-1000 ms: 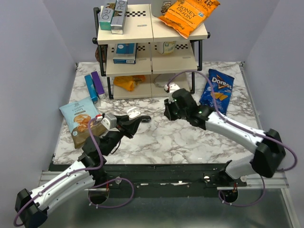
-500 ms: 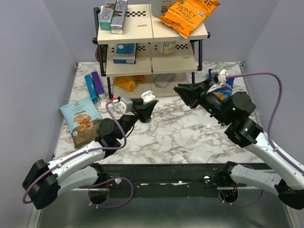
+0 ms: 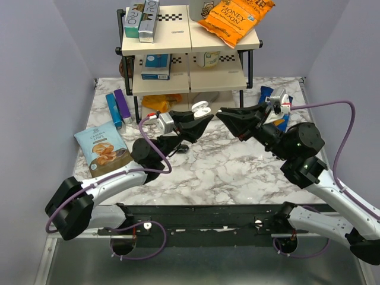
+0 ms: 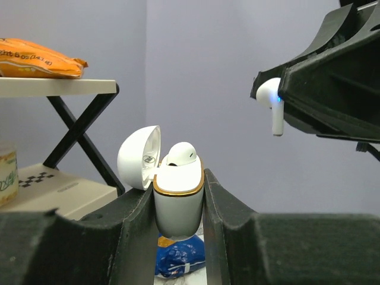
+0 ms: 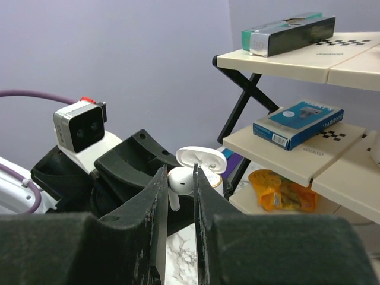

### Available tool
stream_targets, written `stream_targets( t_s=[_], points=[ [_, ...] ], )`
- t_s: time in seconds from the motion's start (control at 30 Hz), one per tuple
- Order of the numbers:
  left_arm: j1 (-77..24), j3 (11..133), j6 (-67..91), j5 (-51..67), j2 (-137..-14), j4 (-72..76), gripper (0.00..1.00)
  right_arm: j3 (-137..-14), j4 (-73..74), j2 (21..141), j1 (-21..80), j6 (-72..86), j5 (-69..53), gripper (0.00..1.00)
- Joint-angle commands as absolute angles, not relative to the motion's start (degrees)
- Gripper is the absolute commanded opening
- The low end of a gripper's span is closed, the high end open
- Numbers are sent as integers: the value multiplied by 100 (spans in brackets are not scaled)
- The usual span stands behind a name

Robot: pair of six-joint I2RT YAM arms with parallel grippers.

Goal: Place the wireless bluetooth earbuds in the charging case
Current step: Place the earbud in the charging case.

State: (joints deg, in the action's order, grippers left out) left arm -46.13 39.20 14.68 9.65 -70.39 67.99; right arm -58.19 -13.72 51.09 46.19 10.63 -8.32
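My left pincer point(image 4: 178, 199) is clamping the charging case point(image 4: 178, 208), my right pincer point(image 5: 179, 173) the earbud point(image 4: 272, 101); only the left wrist view is showing its blue glow.

The charging case point(image 4: 178, 202) sits clamped in my left pincer point(image 3: 200, 119), one earbud point(image 4: 180, 153) in it. Right of the case and apart from it, my right pincer point(image 3: 221, 114) holds the other earbud point(image 4: 272, 101).

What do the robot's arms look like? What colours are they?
The left arm and right arm are white tubes with chunky black joints. The left gripper and right gripper have black wedge-shaped fingers. A purple cable loops along each arm, and each wrist carries a white camera box.
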Motion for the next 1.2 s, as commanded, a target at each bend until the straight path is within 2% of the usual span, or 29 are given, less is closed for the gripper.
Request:
stream_targets(
  t_s=[0.0,0.57,1.17],
  points=[
    [-4623,4096,1696,1310,-7172,7286,0,-5617,-2003,5098,4676,1011,-1055,1],
    [-4623,4438,1784,1274,-7093,5977,0,-5915,-2399,5757,4948,774,-607,1],
    [-4632,4359,1749,1283,-7058,6038,0,-5590,-3076,5941,5379,176,791,1]
  ],
)
